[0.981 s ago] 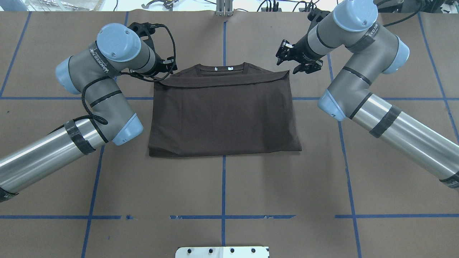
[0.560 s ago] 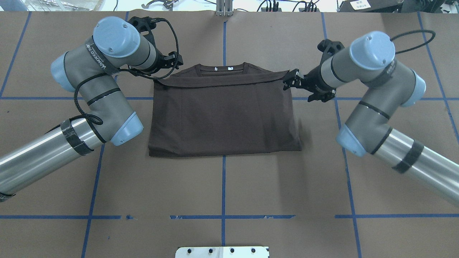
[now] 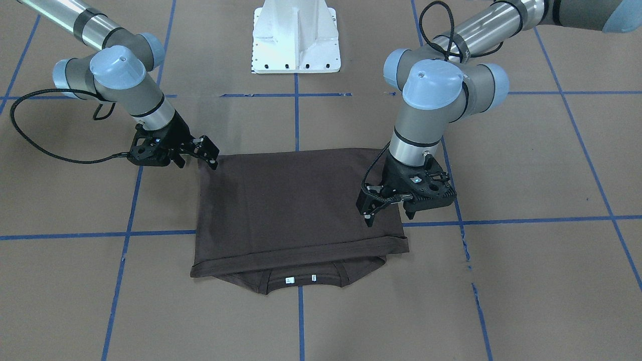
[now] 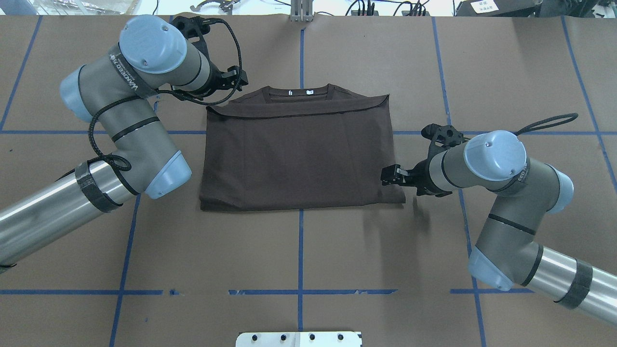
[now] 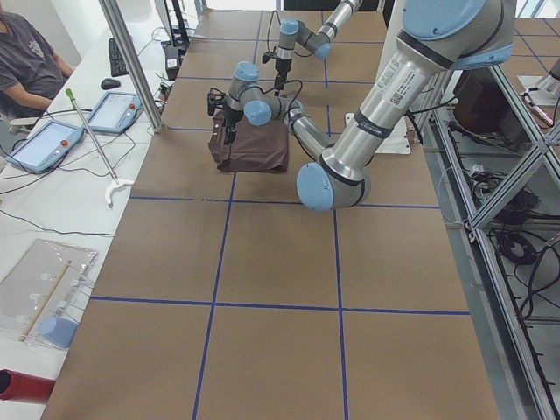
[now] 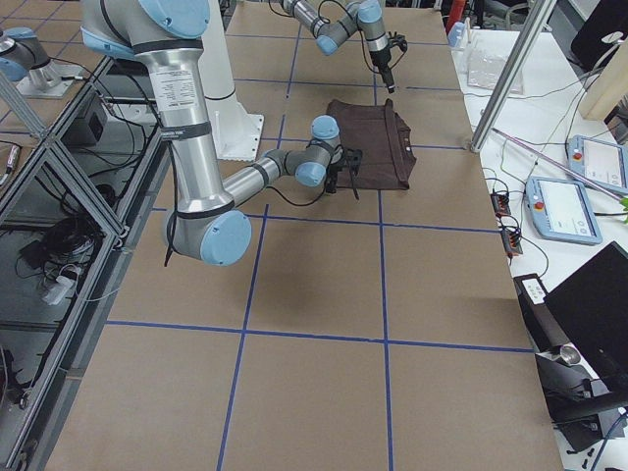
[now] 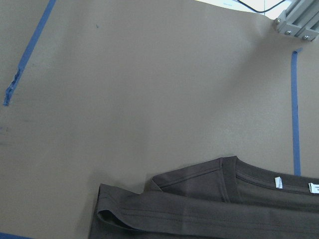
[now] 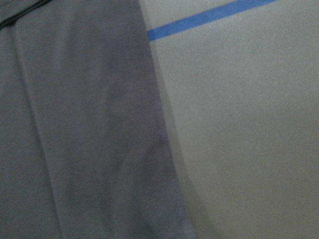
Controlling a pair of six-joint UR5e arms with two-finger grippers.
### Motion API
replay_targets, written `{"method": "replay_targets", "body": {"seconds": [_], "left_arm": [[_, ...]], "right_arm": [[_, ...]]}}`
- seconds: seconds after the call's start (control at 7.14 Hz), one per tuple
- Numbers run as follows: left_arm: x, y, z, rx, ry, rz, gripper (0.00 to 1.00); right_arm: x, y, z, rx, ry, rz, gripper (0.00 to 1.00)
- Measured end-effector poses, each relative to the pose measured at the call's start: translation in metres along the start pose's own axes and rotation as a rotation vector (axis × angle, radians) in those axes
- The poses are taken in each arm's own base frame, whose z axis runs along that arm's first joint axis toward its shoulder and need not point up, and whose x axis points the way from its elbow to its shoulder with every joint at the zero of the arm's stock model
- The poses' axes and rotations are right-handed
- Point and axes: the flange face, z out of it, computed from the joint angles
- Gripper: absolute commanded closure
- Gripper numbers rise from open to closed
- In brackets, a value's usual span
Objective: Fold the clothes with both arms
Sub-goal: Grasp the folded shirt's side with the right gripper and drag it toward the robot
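Observation:
The clothes are one dark brown T-shirt (image 4: 299, 154) (image 3: 296, 200), folded into a flat rectangle at the table's middle. Its collar (image 4: 299, 91) and white tag face the far side. My left gripper (image 4: 238, 79) (image 3: 388, 214) hangs open above the shirt's far left corner, holding nothing. The left wrist view looks down on that corner (image 7: 209, 204) from a height. My right gripper (image 4: 388, 176) (image 3: 210, 154) is low and open at the shirt's right edge, near the near right corner. The right wrist view shows that shirt edge (image 8: 89, 124) blurred and very close.
The brown table cover carries a grid of blue tape lines (image 4: 300, 250). A white pedestal base (image 3: 296, 40) stands at the robot's side. An aluminium post (image 4: 301, 9) rises at the far edge. A seated person (image 5: 26, 61) and tablets (image 5: 109, 112) are beyond it.
My right arm has swept from the shirt's far right corner back along the right edge to the near right corner and dropped lower. The left gripper has risen slightly.

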Motion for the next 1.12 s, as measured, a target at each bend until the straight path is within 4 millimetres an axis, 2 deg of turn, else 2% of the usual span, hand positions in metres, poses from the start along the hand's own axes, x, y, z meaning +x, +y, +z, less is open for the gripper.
{"method": "replay_targets", "body": {"seconds": [0.14, 0.28, 0.42, 0.84, 0.98, 1.12], "left_arm": [[0.0, 0.0, 0.0, 0.0, -0.001, 0.0, 0.0], [0.0, 0.0, 0.0, -0.001, -0.001, 0.0, 0.0], [0.0, 0.0, 0.0, -0.001, 0.0, 0.0, 0.0], [0.0, 0.0, 0.0, -0.002, 0.0, 0.0, 0.0], [0.0, 0.0, 0.0, -0.002, 0.0, -0.001, 0.0], [0.0, 0.0, 0.0, -0.001, 0.001, -0.001, 0.0]], "right_arm": [[0.0, 0.006, 0.003, -0.008, 0.002, -0.006, 0.74], [0.0, 0.008, 0.004, -0.016, 0.003, -0.009, 0.97], [0.0, 0.009, 0.004, -0.025, 0.003, -0.011, 1.0], [0.001, 0.011, 0.002, -0.043, 0.0, -0.019, 1.0], [0.005, 0.018, -0.005, -0.052, -0.008, -0.028, 1.0], [0.014, 0.037, -0.018, -0.072, -0.017, -0.045, 1.0]]}}
